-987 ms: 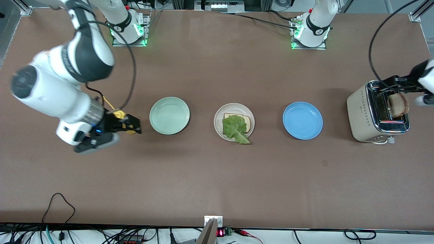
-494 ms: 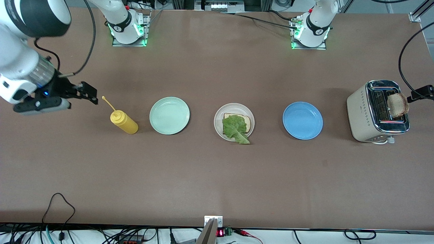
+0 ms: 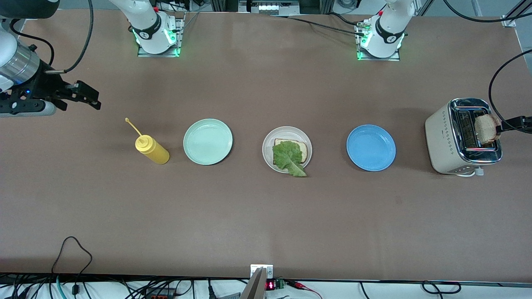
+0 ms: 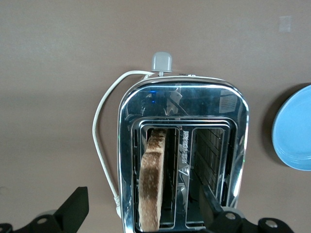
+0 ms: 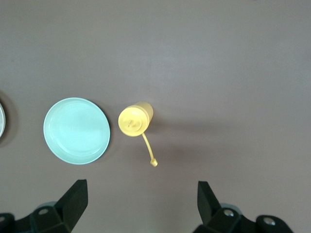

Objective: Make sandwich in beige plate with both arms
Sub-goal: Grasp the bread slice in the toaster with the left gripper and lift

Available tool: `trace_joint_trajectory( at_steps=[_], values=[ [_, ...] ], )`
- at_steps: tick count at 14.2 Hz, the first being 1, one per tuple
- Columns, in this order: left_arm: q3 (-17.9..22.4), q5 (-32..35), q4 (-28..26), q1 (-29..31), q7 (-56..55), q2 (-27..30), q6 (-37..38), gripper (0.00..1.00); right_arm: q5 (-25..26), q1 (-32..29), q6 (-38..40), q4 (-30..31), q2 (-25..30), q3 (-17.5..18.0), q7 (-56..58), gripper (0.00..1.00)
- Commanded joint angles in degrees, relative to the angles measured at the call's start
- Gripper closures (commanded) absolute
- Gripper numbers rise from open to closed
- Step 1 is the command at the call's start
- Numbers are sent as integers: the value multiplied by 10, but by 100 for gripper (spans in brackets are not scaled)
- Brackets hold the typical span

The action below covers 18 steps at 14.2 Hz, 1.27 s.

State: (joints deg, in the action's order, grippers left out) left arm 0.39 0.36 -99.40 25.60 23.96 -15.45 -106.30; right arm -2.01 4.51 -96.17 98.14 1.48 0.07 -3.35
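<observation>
Front view: left tool (image 3: 506, 125) open over toaster (image 3: 451, 139).

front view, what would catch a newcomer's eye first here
Three plates in a row mid-table: the beige plate in the middle holds bread under a lettuce leaf. At the left arm's end, toast sticks out of the toaster, the open left pincer over it. The open right pincer hangs above the table near the mustard bottle.

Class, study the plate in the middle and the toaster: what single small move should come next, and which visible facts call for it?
Probably the left gripper should lower around the toast slice standing in the toaster and shut on it. Its fingers are open astride the slice, while the beige plate holds only one bread slice under lettuce. The right gripper waits open above the table, near the yellow bottle.
</observation>
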Motion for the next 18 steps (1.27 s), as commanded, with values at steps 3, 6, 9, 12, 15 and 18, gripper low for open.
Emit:
trace_joint_trajectory(
  at_steps=[3,6,9,12,15,18],
  values=[
    [-7,8,-52,4,9,2,-34,22,28,-13,35,-34,5,20,-9,0],
    [-7,8,-54,6,8,2,-27,68,40,-51,35,-34,6,48,-18,0],
    [-7,8,-53,11,9,2,-11,86,42,-55,34,-34,7,61,-60,0],
    [-7,8,-47,10,8,7,8,93,42,-42,34,-34,7,56,-60,0],
    [-10,10,-36,10,8,19,45,97,42,-42,32,-35,10,57,-54,0],
    [-18,32,8,4,7,37,134,99,38,-42,35,-36,13,57,-49,0]
  ],
)
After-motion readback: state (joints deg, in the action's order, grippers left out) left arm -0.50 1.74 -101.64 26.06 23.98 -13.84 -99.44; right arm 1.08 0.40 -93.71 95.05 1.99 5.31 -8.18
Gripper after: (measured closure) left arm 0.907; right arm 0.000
